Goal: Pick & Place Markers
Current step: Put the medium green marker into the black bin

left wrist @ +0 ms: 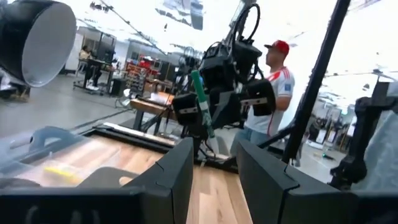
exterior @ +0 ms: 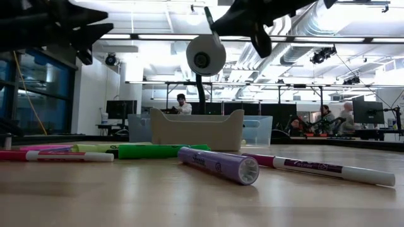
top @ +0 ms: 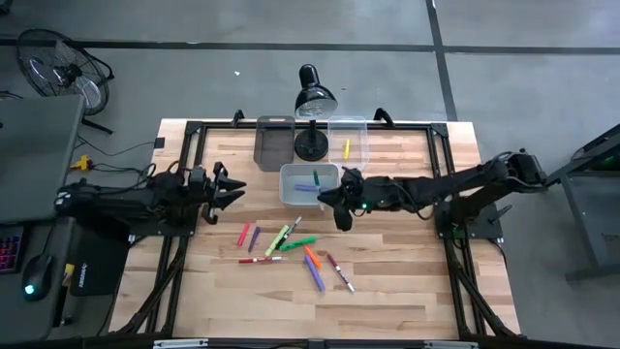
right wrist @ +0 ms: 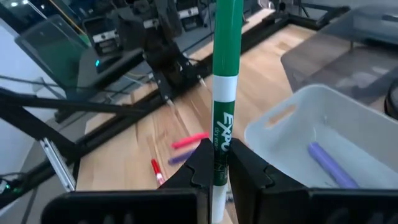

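Observation:
Several markers lie flat on the wood: pink point(top: 243, 235), purple point(top: 254, 238), yellow-green point(top: 277, 239), green point(top: 297, 243), red point(top: 260, 260), orange point(top: 312, 257), another purple point(top: 313, 273) and a pink-and-white one point(top: 339, 272). My right gripper point(top: 339, 206) hovers at the white bin's near right corner, shut on a green marker point(right wrist: 224, 74). The left wrist view also shows that green marker point(left wrist: 200, 102). My left gripper point(top: 231, 187) hangs open above the table's left part, touching nothing. My right gripper pinches the green marker between its two fingers point(right wrist: 200, 163) on the white printed barrel point(right wrist: 220, 140), below the long green end. The marker is lifted clear of the table. Its green end sticks out beyond the fingertips, and it stands nearly upright in the left wrist view.
The white bin point(top: 291, 174) holds a purple marker point(top: 306, 187). Behind it stand a dark grey bin point(top: 274, 142), a clear bin point(top: 360, 126) with a yellow marker point(top: 346, 148), and a black desk lamp point(top: 312, 97). A person in a red cap point(left wrist: 273, 81) stands beyond the table.

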